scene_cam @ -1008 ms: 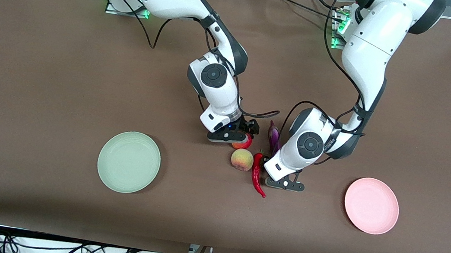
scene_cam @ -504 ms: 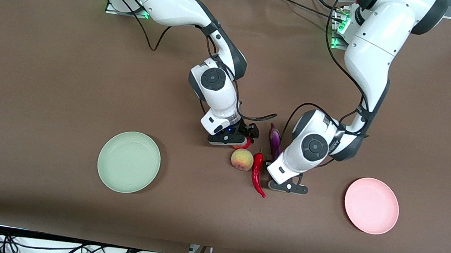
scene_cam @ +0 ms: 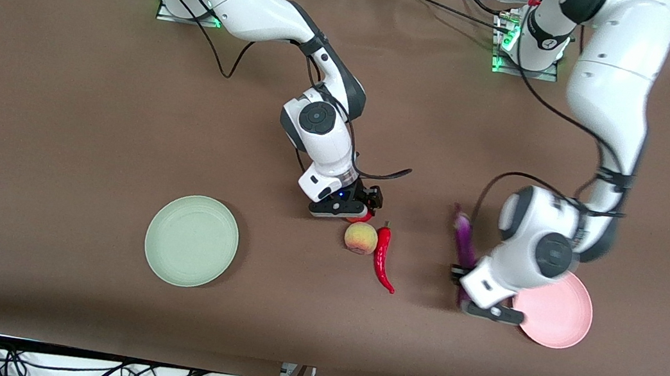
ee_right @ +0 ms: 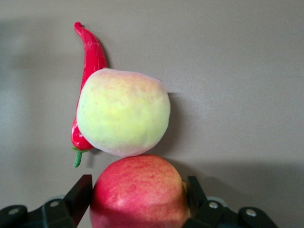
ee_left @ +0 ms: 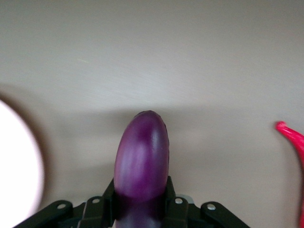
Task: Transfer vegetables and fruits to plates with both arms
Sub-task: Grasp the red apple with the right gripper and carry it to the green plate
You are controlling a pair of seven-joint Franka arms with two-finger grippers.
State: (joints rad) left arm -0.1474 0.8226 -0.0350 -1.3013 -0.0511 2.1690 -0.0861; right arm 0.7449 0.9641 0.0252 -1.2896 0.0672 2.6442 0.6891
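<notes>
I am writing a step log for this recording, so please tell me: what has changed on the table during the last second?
The left gripper closed on the eggplant, lifted it from beside the chili pepper and carried it toward the pink plate, now just short of its rim. The right gripper began closing around the red fruit, which has not moved. The peach, chili pepper and green plate stayed put.
</notes>
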